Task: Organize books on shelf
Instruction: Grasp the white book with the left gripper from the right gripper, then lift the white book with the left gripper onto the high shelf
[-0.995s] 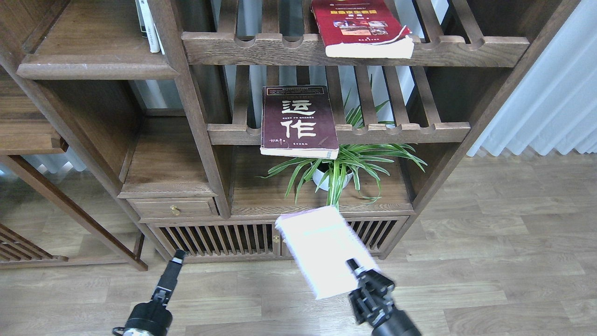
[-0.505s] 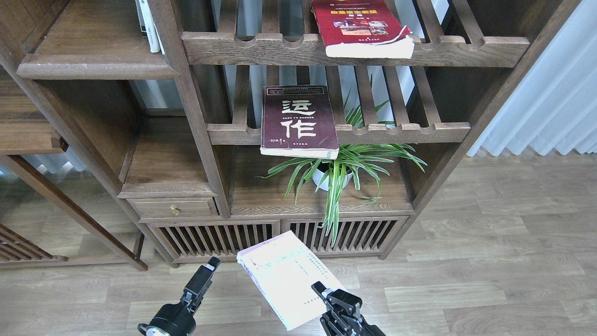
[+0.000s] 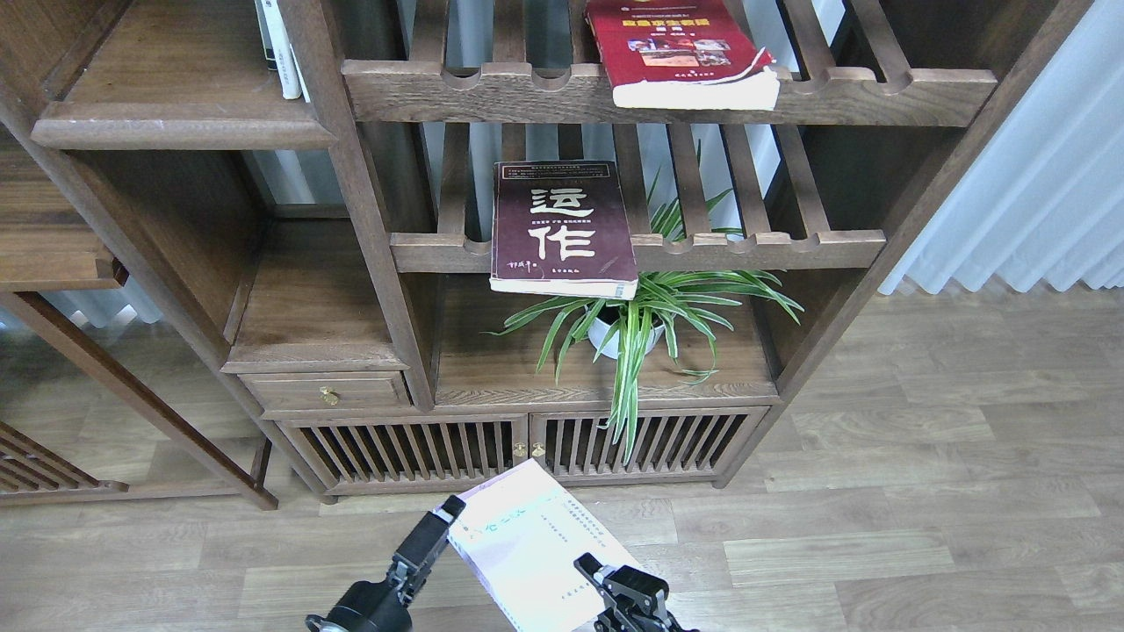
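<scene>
A pale white-lavender book (image 3: 527, 549) hangs low over the floor, tilted, with my right gripper (image 3: 597, 570) shut on its lower right edge. My left gripper (image 3: 439, 522) is at the book's upper left corner and seems to touch it; its fingers cannot be told apart. A dark maroon book (image 3: 562, 224) lies flat on the middle slatted rack and overhangs its front rail. A bright red book (image 3: 676, 48) lies on the upper slatted rack. The solid plank shelf (image 3: 176, 132) is at the upper left, far above both grippers.
Thin white-spined books (image 3: 281, 48) stand at the right end of the plank shelf. A potted spider plant (image 3: 632, 325) sits under the maroon book. Below are a small drawer (image 3: 325, 391) and slatted cabinet doors (image 3: 421, 448). A pale curtain (image 3: 1036, 175) hangs at right.
My right gripper has carried the pale book down and to the left. My left gripper has moved right until it reaches the book's left corner. The other books have not moved.
</scene>
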You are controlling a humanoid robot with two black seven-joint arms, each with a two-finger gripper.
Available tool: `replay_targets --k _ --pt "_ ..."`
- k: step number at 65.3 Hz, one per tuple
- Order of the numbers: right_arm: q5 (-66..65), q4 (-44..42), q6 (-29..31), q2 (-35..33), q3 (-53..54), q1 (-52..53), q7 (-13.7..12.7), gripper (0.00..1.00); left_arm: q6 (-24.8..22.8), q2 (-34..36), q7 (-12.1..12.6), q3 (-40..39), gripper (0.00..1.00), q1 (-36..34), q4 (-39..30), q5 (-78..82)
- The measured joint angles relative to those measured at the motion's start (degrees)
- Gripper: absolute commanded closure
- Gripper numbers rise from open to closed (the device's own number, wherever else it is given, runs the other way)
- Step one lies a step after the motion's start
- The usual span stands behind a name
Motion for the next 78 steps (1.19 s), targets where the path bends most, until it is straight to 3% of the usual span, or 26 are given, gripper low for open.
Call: replay_targets --k 15,23,28,31,32,35,51,54,55,56,58,59,78 --pt "0.0 0.0 0.0 0.0 -0.5 0.0 0.0 0.92 0.0 -1.2 -0.1 1.6 0.36 0.0 0.3 0.0" --pt "0.0 0.0 0.0 0.0 -1.1 0.0 0.1 0.91 0.0 -1.8 -0.2 1.8 0.45 0.0 0.4 0.0" --pt "0.0 -0.1 0.0 0.0 -1.4 0.0 0.1 0.91 0.0 -1.8 -0.2 1.9 0.58 0.0 0.4 0.0" --pt "-0.1 -0.1 0.0 0.0 -1.6 0.0 0.1 0.91 0.0 -1.9 -0.2 1.9 0.71 0.0 0.4 0.0" --pt "-0.1 -0.1 0.0 0.0 -1.6 0.0 0.1 0.91 0.0 -1.9 -0.2 1.9 0.79 0.0 0.5 0.0" --pt "-0.1 -0.1 0.0 0.0 -1.7 0.0 0.1 0.91 0.0 -1.9 -0.2 2.0 0.9 0.1 0.6 0.0" --pt "-0.1 -0.1 0.0 0.0 -1.9 0.0 0.2 0.86 0.0 -1.9 0.1 2.7 0.95 -0.1 1.2 -0.1" --pt "-0.1 -0.1 0.0 0.0 -1.9 0.0 0.2 0.67 0.0 -1.8 0.3 2.7 0.95 -0.3 1.4 -0.1" --pt "-0.1 -0.1 0.0 0.0 -1.9 0.0 0.2 0.56 0.0 -1.8 0.4 2.7 0.95 -0.3 1.4 -0.1" --pt "-0.1 -0.1 0.0 0.0 -1.9 0.0 0.2 0.37 0.0 -1.7 0.5 2.7 0.95 -0.4 1.5 0.0" --pt "-0.1 -0.1 0.0 0.0 -1.9 0.0 0.2 0.09 0.0 -1.5 0.6 2.5 0.96 -0.5 1.4 0.0" --pt "-0.1 -0.1 0.0 0.0 -1.9 0.0 0.2 0.0 0.0 -1.4 0.7 2.4 0.96 -0.5 1.4 0.1" --pt "-3.2 -0.9 0.0 0.0 -3.0 0.8 0.1 0.0 0.0 11.0 2.3 -6.3 0.96 -2.8 -4.0 0.1"
